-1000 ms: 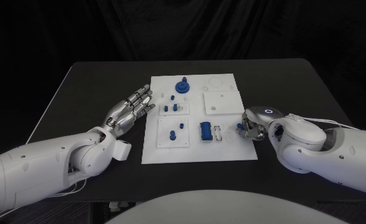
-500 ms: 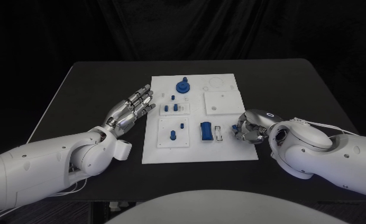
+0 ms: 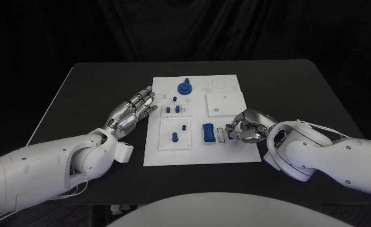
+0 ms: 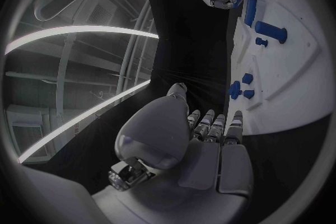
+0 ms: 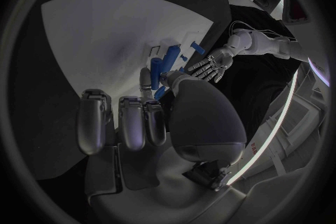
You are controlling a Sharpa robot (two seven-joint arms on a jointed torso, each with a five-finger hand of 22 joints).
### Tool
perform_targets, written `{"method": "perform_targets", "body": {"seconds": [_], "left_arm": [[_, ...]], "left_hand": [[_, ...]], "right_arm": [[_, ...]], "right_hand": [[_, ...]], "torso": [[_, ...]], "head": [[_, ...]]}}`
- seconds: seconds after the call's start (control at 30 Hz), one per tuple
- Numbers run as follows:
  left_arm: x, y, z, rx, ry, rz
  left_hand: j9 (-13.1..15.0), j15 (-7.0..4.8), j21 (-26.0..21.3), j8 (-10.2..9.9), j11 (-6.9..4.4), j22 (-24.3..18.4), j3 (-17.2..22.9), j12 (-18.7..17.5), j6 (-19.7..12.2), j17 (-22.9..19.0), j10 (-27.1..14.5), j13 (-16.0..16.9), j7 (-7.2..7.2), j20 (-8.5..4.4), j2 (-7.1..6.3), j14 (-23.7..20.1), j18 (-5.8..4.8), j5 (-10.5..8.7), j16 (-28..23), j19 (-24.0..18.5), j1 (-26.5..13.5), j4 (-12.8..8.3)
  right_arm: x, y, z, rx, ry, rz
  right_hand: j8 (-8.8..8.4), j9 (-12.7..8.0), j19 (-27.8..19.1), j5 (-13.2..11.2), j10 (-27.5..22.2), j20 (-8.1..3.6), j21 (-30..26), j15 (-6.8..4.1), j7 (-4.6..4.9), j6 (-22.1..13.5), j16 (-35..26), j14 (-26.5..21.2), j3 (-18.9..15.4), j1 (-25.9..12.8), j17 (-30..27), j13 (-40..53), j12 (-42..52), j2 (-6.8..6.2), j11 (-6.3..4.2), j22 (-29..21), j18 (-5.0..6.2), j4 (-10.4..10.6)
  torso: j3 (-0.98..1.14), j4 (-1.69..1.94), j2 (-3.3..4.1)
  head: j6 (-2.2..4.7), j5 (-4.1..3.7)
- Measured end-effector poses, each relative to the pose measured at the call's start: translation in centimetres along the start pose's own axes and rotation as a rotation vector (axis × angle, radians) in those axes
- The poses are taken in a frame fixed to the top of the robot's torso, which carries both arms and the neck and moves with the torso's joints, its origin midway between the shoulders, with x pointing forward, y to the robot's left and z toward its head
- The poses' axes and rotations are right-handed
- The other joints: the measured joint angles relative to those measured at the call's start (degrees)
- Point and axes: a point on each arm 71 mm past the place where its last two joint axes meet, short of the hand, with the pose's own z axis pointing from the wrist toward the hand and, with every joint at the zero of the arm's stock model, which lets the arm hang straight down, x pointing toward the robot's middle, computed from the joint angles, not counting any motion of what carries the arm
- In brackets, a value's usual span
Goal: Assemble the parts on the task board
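Right wrist view: right hand [image 5: 150, 117] pinching a small blue part [image 5: 157, 79], also visible in head view; left hand [image 3: 133, 111] spread, empty.

Right hand [image 3: 249, 126] further over task board [image 3: 197, 154]

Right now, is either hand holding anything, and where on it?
Right hand pinches a small blue part at its end; left hand holds nothing.

White arms [image 3: 46, 165] end in silver hands [image 3: 130, 110].
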Motion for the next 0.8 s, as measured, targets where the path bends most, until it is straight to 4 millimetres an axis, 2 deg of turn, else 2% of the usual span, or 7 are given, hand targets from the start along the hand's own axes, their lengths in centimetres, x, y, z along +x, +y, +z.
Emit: {"method": "perform_targets", "body": {"seconds": [0.23, 0.5, 0.67, 0.73, 0.8], "left_arm": [[0.0, 0.0, 0.0, 0.0, 0.001, -0.001], [0.1, 0.0, 0.0, 0.0, 0.002, -0.002], [0.1, 0.0, 0.0, 0.0, 0.003, -0.002], [0.1, 0.1, 0.1, 0.0, 0.004, -0.002], [0.1, 0.1, 0.1, 0.0, 0.005, -0.003]], "left_hand": [[0.0, 0.21, 0.0, 0.0, 0.0, 0.0, 0.2, 0.0, 0.0, 0.0, 0.0, 0.0, 0.0, 0.0, 0.0, 0.2, 0.0, 0.0, 0.0, 0.0, 0.0, -0.2], [0.0, 0.21, 0.0, 0.0, 0.0, 0.0, 0.2, 0.0, 0.0, 0.0, 0.0, 0.0, 0.0, 0.0, 0.0, 0.2, 0.0, 0.0, 0.0, 0.0, 0.0, -0.2], [0.0, 0.21, 0.0, 0.0, 0.16, 0.0, 0.2, 0.0, 0.0, 0.0, 0.2, 0.0, 0.0, 0.0, 0.0, 0.2, 0.0, 0.0, 0.0, 0.0, 0.0, -0.2], [0.0, 0.21, 0.0, 0.0, 0.19, 0.0, 0.2, 0.0, 0.0, 0.0, 0.2, 0.0, 0.0, 0.0, 0.0, 0.2, 0.0, 0.0, 0.0, 0.0, 0.0, -0.2], [0.0, 0.21, 0.0, 0.0, 0.19, 0.0, 0.2, 0.0, 0.0, 0.0, 0.2, 0.0, 0.0, 0.0, 0.0, 0.2, 0.0, 0.0, 0.0, 0.0, 0.0, -0.2]], "right_arm": [[0.3, 0.2, 0.8, 0.004, 0.011, 0.024], [0.4, 0.1, 1.5, 0.024, 0.032, 0.018], [0.6, -0.1, 1.6, 0.037, 0.052, 0.002], [0.7, -0.1, 1.6, 0.041, 0.06, -0.004], [0.7, -0.1, 1.7, 0.044, 0.065, -0.008]], "right_hand": [[-0.04, -0.2, 0.0, -1.1, 0.0, 0.0, 0.0, 0.0, 0.01, 0.0, 0.0, 0.0, 0.3, -0.5, 0.0, 0.0, 0.0, 0.24, 0.03, 0.0, 0.0, -0.1], [-0.67, -0.6, 0.0, -3.8, -0.2, 0.0, -0.3, 0.0, 0.03, 0.0, 0.0, 0.0, 1.2, -2.3, 0.0, 0.0, 0.0, 0.32, 0.21, 0.0, 0.0, -0.7], [-1.0, -1.0, 0.2, -6.6, -0.1, 0.2, -0.5, 0.16, 0.01, 0.0, 0.0, 0.2, 0.8, -3.8, 0.0, 0.0, 0.0, 0.53, 0.34, 0.0, 0.0, -0.4], [-1.07, -1.2, 0.1, -8.8, 0.0, 0.33, -0.5, 0.36, -0.04, 0.1, 0.0, 0.0, 0.4, -4.9, 0.0, 0.0, 0.0, 0.52, 0.41, 0.0, 0.0, 0.1], [-1.28, -1.3, 0.0, -10.0, 0.0, 0.41, -0.5, 0.36, -0.11, 0.1, 0.0, 0.0, 0.1, -5.1, 0.0, 0.0, 0.0, 0.74, 0.41, 0.0, 0.0, 0.3]], "torso": [[0.0, 0.03, 0.0], [0.0, 0.03, 0.07], [0.0, 0.03, 0.07], [-0.01, 0.04, 0.05], [-0.01, 0.04, 0.05]], "head": [[0.0, -0.1], [0.0, 0.11], [0.0, 0.12], [0.0, 0.08], [0.0, 0.03]]}}
